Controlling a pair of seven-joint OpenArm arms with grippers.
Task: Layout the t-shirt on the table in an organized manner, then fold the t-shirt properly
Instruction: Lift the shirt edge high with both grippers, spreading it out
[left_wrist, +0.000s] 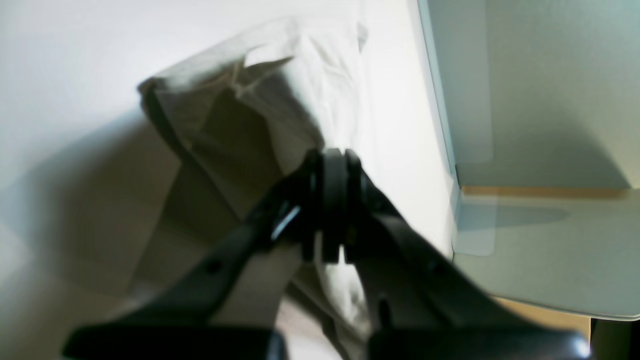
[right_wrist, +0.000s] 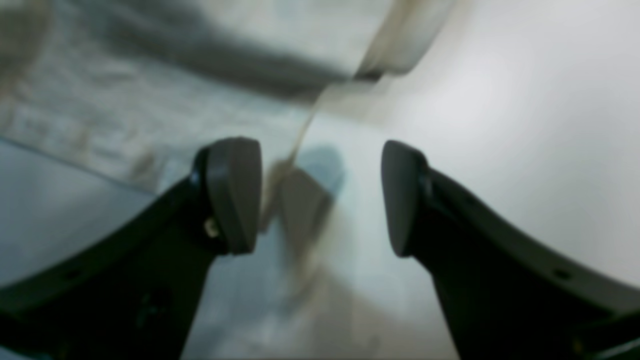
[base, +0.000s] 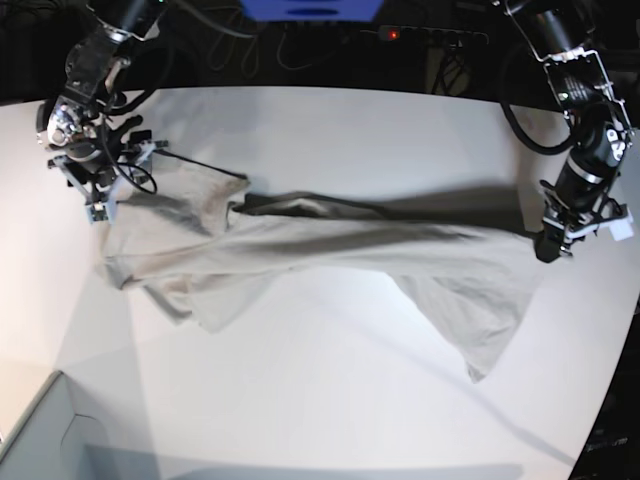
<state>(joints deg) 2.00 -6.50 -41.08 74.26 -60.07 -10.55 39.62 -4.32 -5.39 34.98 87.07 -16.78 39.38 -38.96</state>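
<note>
White bench (base: 330, 400): left hand (base: 548, 250) pinches shirt (base: 330, 245) hem taut (for spreading); right hand (base: 100, 205) gapes, empty.

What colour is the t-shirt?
The t-shirt is plain light grey-beige, with no pattern. The base view shows it best.
</note>
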